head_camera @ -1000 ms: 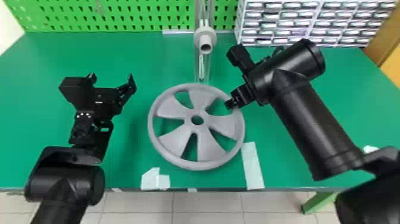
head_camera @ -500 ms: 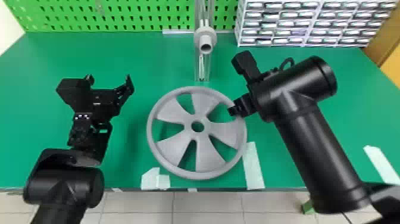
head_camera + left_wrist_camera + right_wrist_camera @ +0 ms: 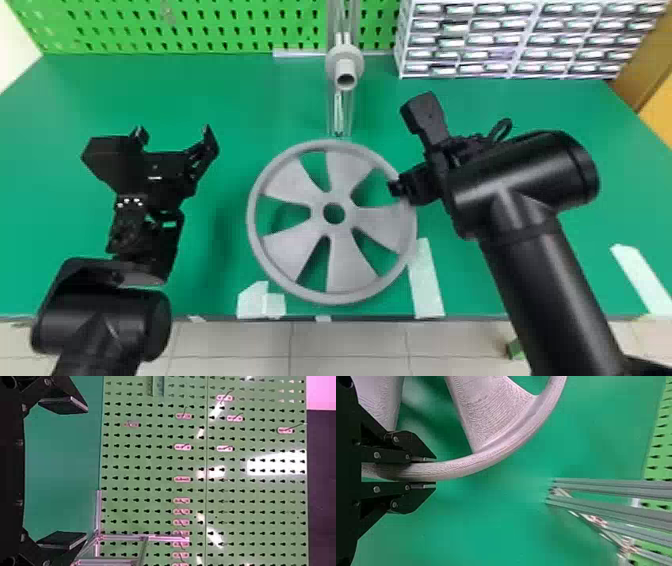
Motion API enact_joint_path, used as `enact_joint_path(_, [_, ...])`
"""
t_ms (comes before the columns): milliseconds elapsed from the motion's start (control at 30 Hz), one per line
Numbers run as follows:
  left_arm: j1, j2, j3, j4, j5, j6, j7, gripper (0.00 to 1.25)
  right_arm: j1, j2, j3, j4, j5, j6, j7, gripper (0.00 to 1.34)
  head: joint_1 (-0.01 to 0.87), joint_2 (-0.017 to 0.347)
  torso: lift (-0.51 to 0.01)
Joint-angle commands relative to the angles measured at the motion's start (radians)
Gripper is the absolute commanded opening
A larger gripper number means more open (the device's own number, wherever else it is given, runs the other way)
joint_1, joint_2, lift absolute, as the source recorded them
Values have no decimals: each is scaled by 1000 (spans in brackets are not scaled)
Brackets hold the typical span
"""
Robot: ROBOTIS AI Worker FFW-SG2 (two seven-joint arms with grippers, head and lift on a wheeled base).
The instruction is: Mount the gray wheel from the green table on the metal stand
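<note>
The gray wheel point(image 3: 292, 186) is in front of the metal stand point(image 3: 332, 107), whose gray hub point(image 3: 345, 59) faces forward. At the wheel's right rim is my right gripper point(image 3: 398, 188). The right wrist view shows the wheel point(image 3: 494, 457) with its rim between the two fingers of the right gripper point(image 3: 431, 473), which are shut on it. Left of the wheel and apart from it, my left gripper point(image 3: 174, 137) stands open with nothing held. In the left wrist view, the left gripper point(image 3: 65, 473) has its fingers wide apart. Bars of the stand point(image 3: 613, 510) cross the right wrist view.
A green pegboard point(image 3: 200, 25) runs along the table's back edge, and a white drawer rack point(image 3: 515, 37) stands at back right. White tape strips point(image 3: 426, 280) lie near the front edge of the green table point(image 3: 240, 100).
The right gripper, shut on the rim, has shifted toward the front and slightly right. The wheel came with it, turned a little and looks larger in the head view. The left arm has barely moved.
</note>
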Motion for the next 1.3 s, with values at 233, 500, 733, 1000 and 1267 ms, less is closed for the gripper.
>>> enact_joint_path(233, [29,0,-14,-37,10,0,11,1091,117,-20,-68,-104,-290,-223,-252,186,868,52,-93])
enact_joint_path(500, [37,0,-33,-37,39,0,25,1091,164,-27,-80,-105,-328,-352,-309,186,868,52,-93])
enact_joint_path(733, [45,0,-33,-48,38,0,31,1091,235,-28,-91,-105,-383,-564,-404,184,868,52,-93])
enact_joint_path(1000, [51,0,-36,-54,33,0,40,1089,265,-24,-99,-97,-400,-680,-453,184,868,52,-93])
enact_joint_path(1267, [57,0,-36,-60,32,0,45,1089,302,-16,-99,-76,-409,-848,-503,184,868,52,-93])
